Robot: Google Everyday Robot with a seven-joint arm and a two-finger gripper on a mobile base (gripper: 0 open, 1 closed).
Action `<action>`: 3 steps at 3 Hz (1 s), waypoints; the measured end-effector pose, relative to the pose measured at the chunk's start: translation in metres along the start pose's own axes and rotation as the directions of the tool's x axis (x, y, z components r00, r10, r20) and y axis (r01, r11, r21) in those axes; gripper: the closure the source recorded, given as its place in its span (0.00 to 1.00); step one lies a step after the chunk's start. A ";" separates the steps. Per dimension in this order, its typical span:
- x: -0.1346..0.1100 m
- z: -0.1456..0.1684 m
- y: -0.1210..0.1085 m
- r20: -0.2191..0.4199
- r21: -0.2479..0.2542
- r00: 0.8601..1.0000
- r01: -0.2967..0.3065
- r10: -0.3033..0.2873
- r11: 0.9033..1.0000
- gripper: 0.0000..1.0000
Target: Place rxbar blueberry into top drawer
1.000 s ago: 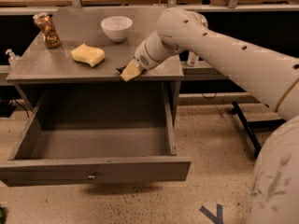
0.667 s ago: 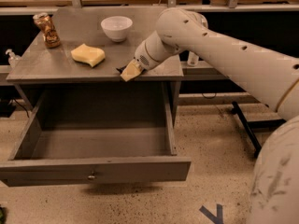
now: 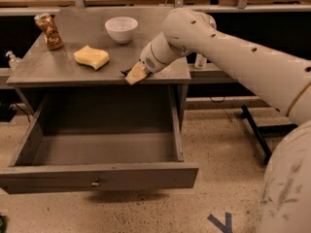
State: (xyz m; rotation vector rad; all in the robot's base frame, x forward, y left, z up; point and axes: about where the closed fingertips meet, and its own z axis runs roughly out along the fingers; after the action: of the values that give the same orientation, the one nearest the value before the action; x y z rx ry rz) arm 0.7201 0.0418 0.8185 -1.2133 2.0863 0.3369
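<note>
The top drawer [image 3: 97, 176] is pulled wide open below the grey table, and its inside is bare. My gripper [image 3: 135, 74] is at the front edge of the tabletop, just above the drawer's back right part. It is shut on the rxbar blueberry [image 3: 126, 73], of which only a thin dark end sticks out to the left of the tan fingers [image 3: 137, 74]. The white arm comes in from the right.
On the grey table [image 3: 43, 67] lie a yellow wavy sponge [image 3: 91, 57], a white bowl [image 3: 121, 29] and a brown can [image 3: 48, 31] at the back left. A small bottle [image 3: 11, 60] stands left of the table. A black frame leg [image 3: 257, 132] lies on the floor at the right.
</note>
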 end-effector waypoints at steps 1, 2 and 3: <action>0.000 0.000 0.000 0.000 0.000 1.000 0.000 0.000 1.000 1.00; 0.000 0.000 0.000 0.000 0.000 1.000 0.000 0.000 1.000 1.00; 0.000 0.000 0.000 0.000 0.000 1.000 0.000 0.000 1.000 1.00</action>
State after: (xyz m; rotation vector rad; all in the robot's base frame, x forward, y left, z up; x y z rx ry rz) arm 0.7200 0.0418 0.8185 -1.2135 2.0861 0.3372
